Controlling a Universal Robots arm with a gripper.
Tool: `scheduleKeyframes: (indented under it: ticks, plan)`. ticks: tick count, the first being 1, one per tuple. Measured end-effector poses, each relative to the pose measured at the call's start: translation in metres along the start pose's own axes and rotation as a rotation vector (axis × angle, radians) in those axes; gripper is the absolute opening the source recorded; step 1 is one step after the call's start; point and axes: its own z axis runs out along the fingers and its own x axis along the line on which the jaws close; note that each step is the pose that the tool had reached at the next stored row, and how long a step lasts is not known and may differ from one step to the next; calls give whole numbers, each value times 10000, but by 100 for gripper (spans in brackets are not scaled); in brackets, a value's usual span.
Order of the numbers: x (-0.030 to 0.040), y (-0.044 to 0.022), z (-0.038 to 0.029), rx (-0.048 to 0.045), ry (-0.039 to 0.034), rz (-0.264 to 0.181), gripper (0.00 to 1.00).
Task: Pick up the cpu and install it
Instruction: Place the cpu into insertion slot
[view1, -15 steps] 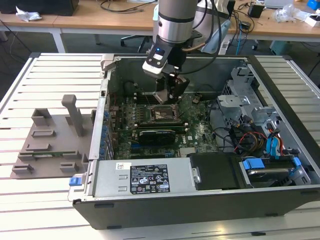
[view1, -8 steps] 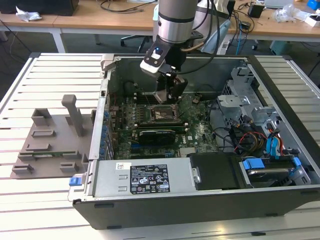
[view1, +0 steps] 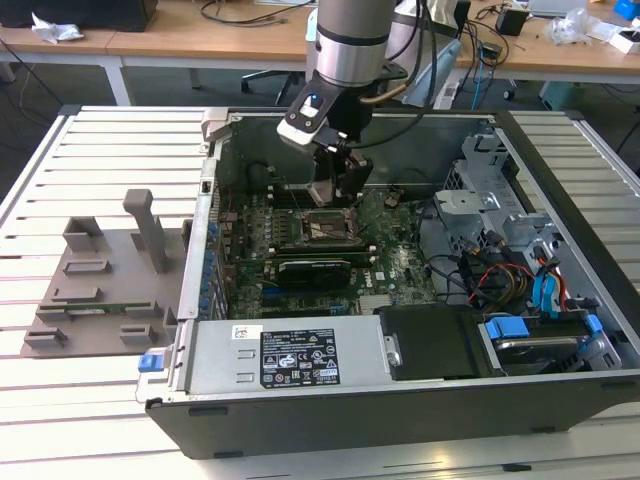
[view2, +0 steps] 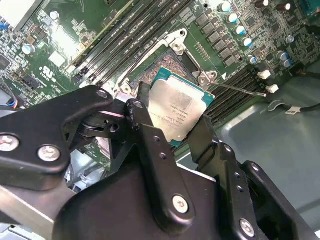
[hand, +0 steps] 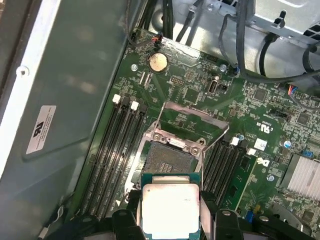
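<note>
The cpu (hand: 170, 207) is a flat square chip with a pale silver top and a teal edge, and my gripper (hand: 170, 212) is shut on two opposite sides of it. In the second wrist view the black fingers (view2: 145, 135) clamp the cpu (view2: 177, 112) at a tilt. It hangs just above the empty socket (hand: 167, 157), partly over its near edge. The socket's metal load plate (hand: 192, 117) stands flipped open on the far side. In the exterior view my gripper (view1: 335, 192) sits low inside the open computer case (view1: 560, 395), right over the socket (view1: 325, 228).
Black memory slots (hand: 117, 150) flank the socket on both sides. A long black graphics card (view1: 315, 268) lies just in front of the socket. A power supply (view1: 290, 355), a drive cage (view1: 490, 200) and loose cables (view1: 500, 280) crowd the case. A grey fixture (view1: 100, 270) sits at the exterior view's left.
</note>
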Motion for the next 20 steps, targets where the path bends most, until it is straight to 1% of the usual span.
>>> scheduleKeyframes:
  ticks: [2, 5, 10, 14, 20]
  plan:
    - [0, 0, 1, 4, 15, 412, 55]
    - [0, 0, 2, 8, 31, 834, 55]
    - [0, 0, 3, 12, 49, 1277, 55]
    - [0, 0, 9, 24, 104, 2640, 55]
    - [0, 1, 10, 23, 108, 2686, 55]
